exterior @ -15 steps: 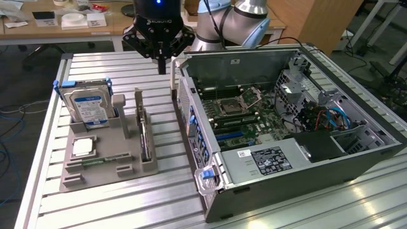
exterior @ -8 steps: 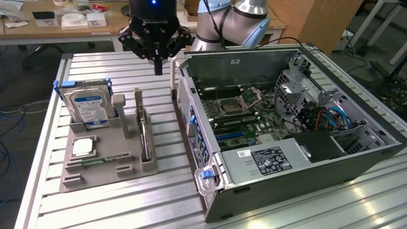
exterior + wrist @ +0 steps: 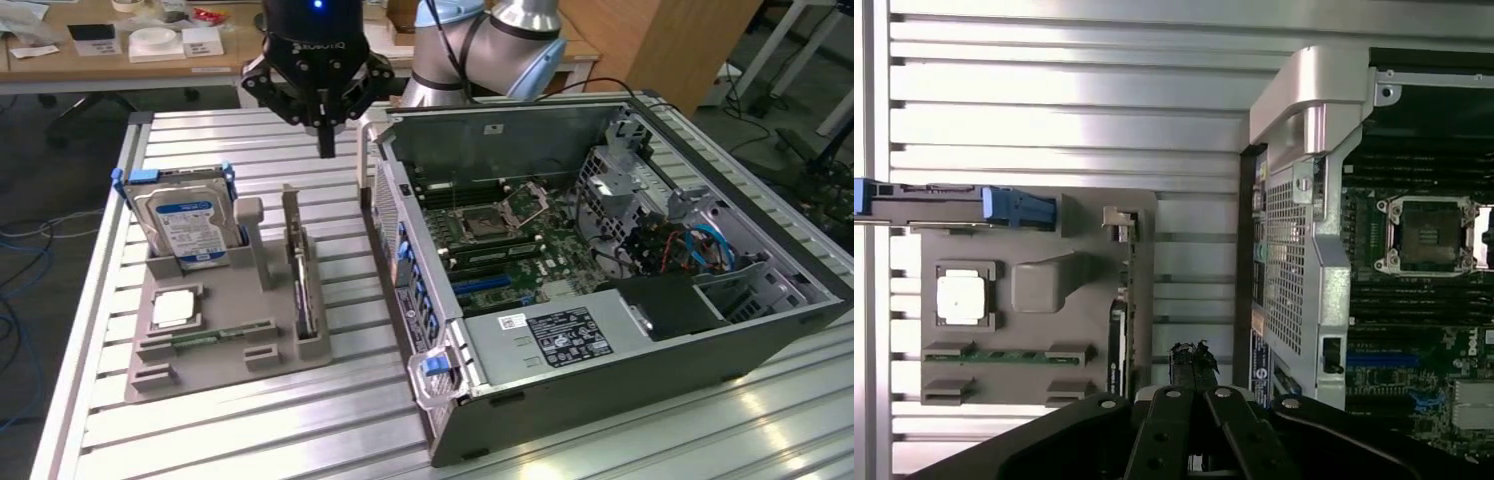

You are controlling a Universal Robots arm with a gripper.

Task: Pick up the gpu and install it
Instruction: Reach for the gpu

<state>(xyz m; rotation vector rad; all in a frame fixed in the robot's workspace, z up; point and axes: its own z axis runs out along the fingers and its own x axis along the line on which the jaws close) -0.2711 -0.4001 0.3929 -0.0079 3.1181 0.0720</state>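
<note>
Pincer [image 3: 324,150], clenched on nothing, hangs near grey tray [image 3: 220,372] holding gpu [image 3: 304,285] on edge and hard drive [image 3: 187,222].

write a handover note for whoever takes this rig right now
Gripper: shut, empty, hanging above the gap between the grey tray and the open computer case.
Gpu: standing on edge in its slot in the tray, next to the hard drive, not touched.
Done: nothing yet.
Left: both the pick and the install.
</note>
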